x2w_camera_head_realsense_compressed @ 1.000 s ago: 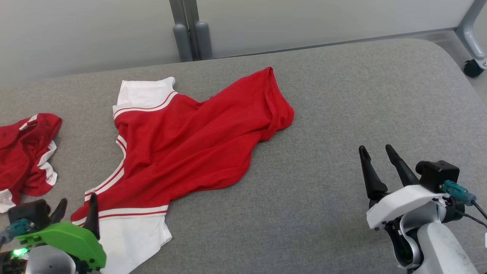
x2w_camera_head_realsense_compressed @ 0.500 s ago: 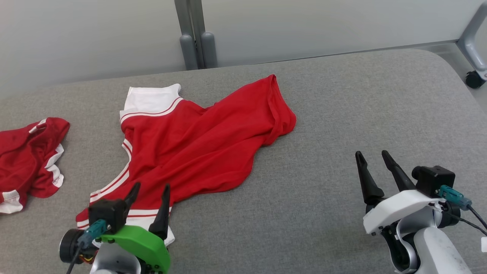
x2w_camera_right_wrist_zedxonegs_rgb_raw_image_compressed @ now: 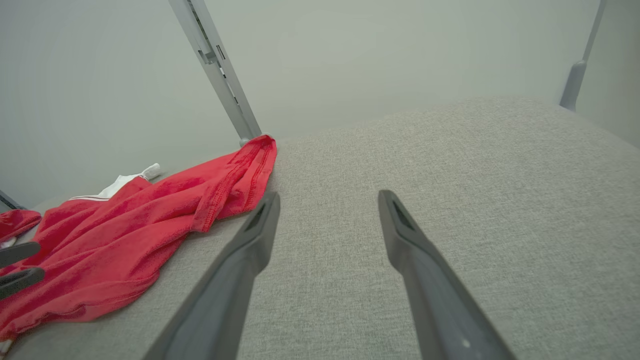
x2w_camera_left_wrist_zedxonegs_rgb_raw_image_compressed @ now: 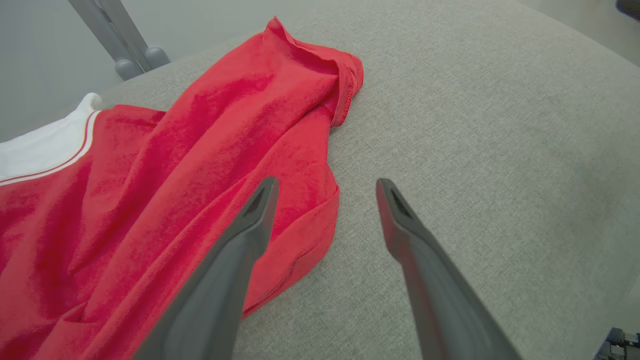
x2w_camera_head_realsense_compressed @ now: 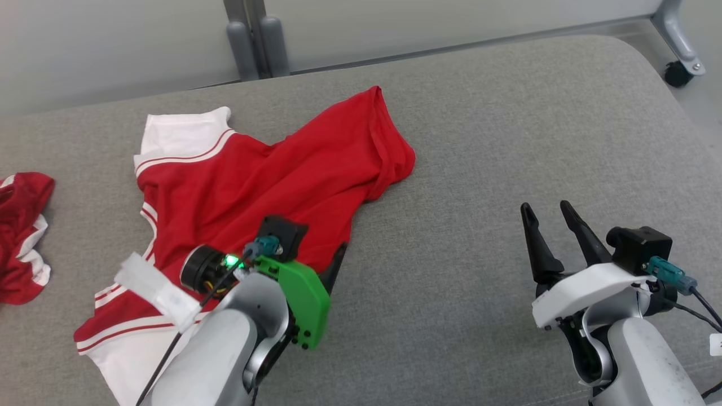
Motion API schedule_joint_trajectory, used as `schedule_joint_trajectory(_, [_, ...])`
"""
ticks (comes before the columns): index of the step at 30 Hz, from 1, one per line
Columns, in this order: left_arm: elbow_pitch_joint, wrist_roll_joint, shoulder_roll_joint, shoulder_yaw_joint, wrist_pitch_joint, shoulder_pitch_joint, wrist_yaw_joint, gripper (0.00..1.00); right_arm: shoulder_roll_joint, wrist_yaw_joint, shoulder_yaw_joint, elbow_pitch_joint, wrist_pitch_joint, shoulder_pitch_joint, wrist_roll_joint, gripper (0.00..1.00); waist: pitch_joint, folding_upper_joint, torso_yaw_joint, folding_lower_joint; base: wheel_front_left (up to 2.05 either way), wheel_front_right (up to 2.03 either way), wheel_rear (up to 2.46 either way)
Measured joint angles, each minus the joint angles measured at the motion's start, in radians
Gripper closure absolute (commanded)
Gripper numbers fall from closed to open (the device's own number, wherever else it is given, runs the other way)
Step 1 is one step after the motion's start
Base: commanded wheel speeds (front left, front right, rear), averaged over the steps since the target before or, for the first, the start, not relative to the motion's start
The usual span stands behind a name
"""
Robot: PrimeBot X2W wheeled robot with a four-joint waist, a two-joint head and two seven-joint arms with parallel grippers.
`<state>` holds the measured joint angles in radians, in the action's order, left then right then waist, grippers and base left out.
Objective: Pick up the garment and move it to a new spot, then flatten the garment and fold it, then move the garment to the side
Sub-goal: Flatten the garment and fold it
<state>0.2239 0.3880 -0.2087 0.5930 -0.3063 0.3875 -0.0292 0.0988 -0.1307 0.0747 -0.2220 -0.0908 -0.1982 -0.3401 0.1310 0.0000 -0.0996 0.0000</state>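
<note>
Grey pad (x2w_camera_head_realsense_compressed: pixel 507 141): wide, fabric-covered, with a rounded far right corner.

Garment (x2w_camera_head_realsense_compressed: pixel 254 180): red with white sleeves and striped trim. It lies rumpled on the pad left of centre. One sleeve points to the far left and the other lies near the front edge, partly under the left arm. The hem end is bunched toward the far middle.

Left gripper (x2w_camera_left_wrist_zedxonegs_rgb_raw_image_compressed: pixel 326 183): over the garment's near right edge. Jaws are spread wide with nothing between them. One finger is above red cloth, the other above bare pad. The tips touch neither.

Right gripper (x2w_camera_head_realsense_compressed: pixel 546 206): over bare pad at the right, well apart from the garment. Jaws are spread and empty, fingers pointing away.

Second garment (x2w_camera_head_realsense_compressed: pixel 22 237): red and white, crumpled at the pad's left edge, apart from the first.

Posts (x2w_camera_head_realsense_compressed: pixel 271 51): two grey uprights behind the pad.

Caster (x2w_camera_head_realsense_compressed: pixel 675 74): black, on the floor at the far right.
</note>
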Motion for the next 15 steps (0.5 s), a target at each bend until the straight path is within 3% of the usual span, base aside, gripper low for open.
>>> schedule_joint_trajectory(6, [0.177,-0.017,0.039,0.041,-0.045,0.137,-0.036,0.00,-0.011,0.000,0.011,-0.016,-0.031,-0.040,-0.004,0.00,0.054,0.0000,-0.059,0.0000,0.00,0.00,0.00])
schedule_joint_trajectory(14, [0.401,-0.059,0.064,0.067,-0.021,0.226,-0.026,0.00,-0.017,0.000,0.013,-0.055,-0.063,-0.062,-0.013,0.00,0.107,0.0000,-0.129,0.0000,0.00,0.00,0.00])
schedule_joint_trajectory(15, [0.417,-0.060,0.071,0.071,-0.006,0.235,-0.029,0.53,-0.017,0.000,0.012,-0.060,-0.067,-0.064,-0.013,0.00,0.111,0.0000,-0.137,0.0000,0.00,0.00,0.00])
